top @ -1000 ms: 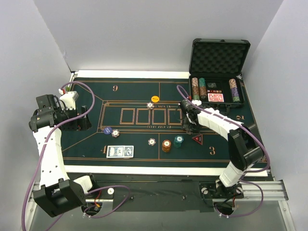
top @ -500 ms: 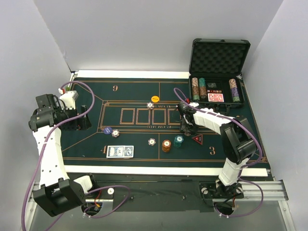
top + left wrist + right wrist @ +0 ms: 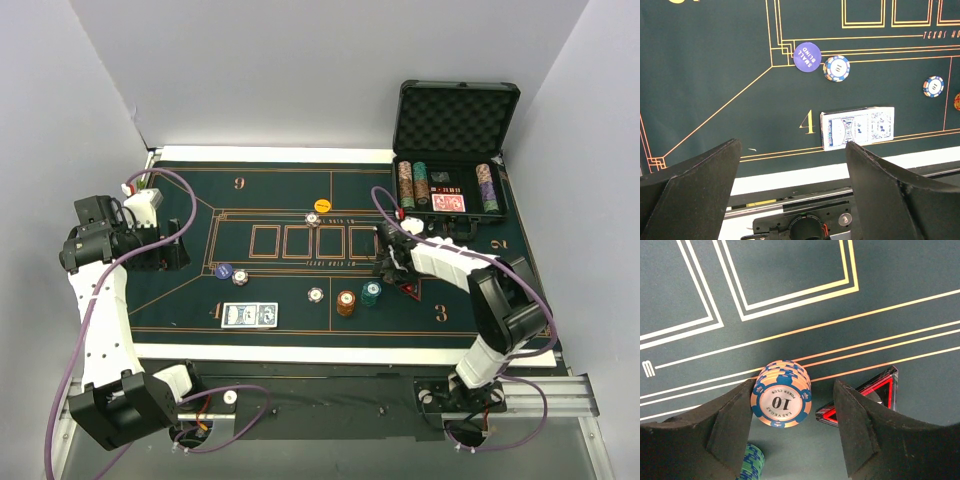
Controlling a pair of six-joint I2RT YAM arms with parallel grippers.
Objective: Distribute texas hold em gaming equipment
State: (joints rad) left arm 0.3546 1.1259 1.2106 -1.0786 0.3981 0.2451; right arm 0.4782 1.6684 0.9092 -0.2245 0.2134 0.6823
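Observation:
A stack of orange-and-blue "10" chips (image 3: pixel 782 400) stands on the green felt between the fingers of my right gripper (image 3: pixel 794 386). The jaws are open: the left finger touches the stack and a gap shows at the right finger. From above, the right gripper (image 3: pixel 392 262) hides this stack. Close by stand a teal stack (image 3: pixel 372 293), an orange stack (image 3: pixel 345 302) and a white chip (image 3: pixel 316 295). A blue-and-white boxed deck of cards (image 3: pixel 249 315) lies by the "4". My left gripper (image 3: pixel 165 250) hovers open and empty at the far left, above the cards (image 3: pixel 857 127).
A red-edged triangular marker (image 3: pixel 865 397) lies just right of my right finger. The open black case (image 3: pixel 455 150) with chip rows and a red deck sits at the back right. A purple small-blind disc (image 3: pixel 807 55), a chip (image 3: pixel 836 68) and an orange disc (image 3: pixel 322 205) lie on the mat.
The right gripper's jaws have spread apart, letting go of the chip stack on the felt. Its arm has shifted slightly. The left arm has not moved.

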